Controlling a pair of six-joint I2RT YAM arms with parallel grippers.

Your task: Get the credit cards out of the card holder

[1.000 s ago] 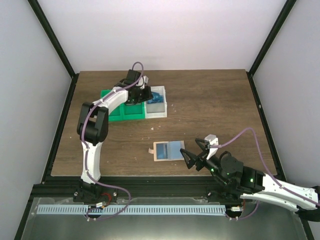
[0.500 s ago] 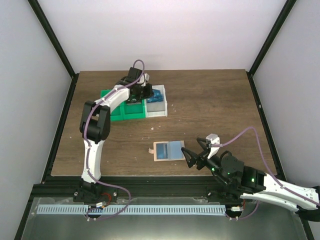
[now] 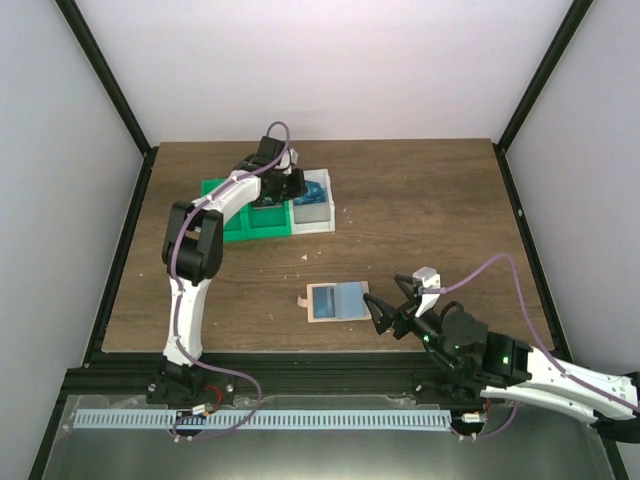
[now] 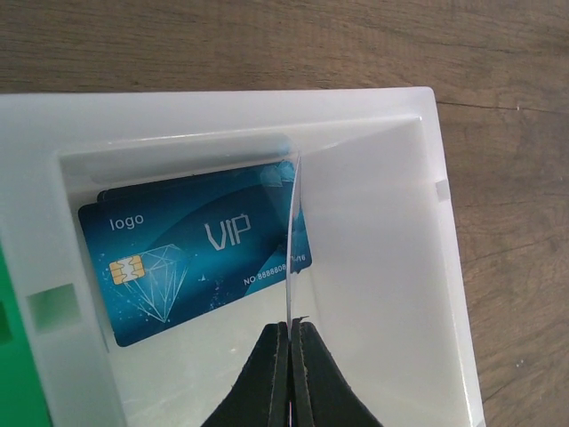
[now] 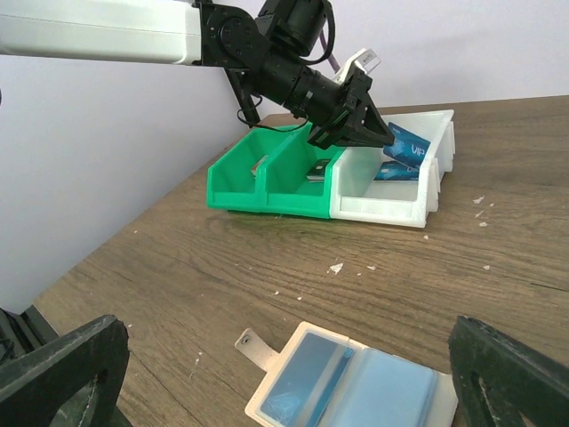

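Note:
The tan card holder (image 3: 335, 301) lies open on the table, tab to the left, with a light blue card (image 5: 307, 378) in its left pocket and clear sleeves on the right. My left gripper (image 4: 292, 326) is shut on a thin card (image 4: 292, 240), held edge-on over the white bin (image 4: 222, 111). A dark blue VIP card (image 4: 178, 258) lies in that bin. In the right wrist view the held card (image 5: 406, 142) shows blue at the left gripper (image 5: 373, 135). My right gripper (image 3: 385, 315) is open and empty, just right of the holder.
A green two-compartment bin (image 3: 245, 222) stands against the white bin (image 3: 312, 215) at the back left. Small white crumbs (image 5: 336, 267) dot the wood between the bins and the holder. Black frame posts edge the table.
My left gripper has barely moved and is still over the white bin, with the card still in it. The right arm has barely moved.

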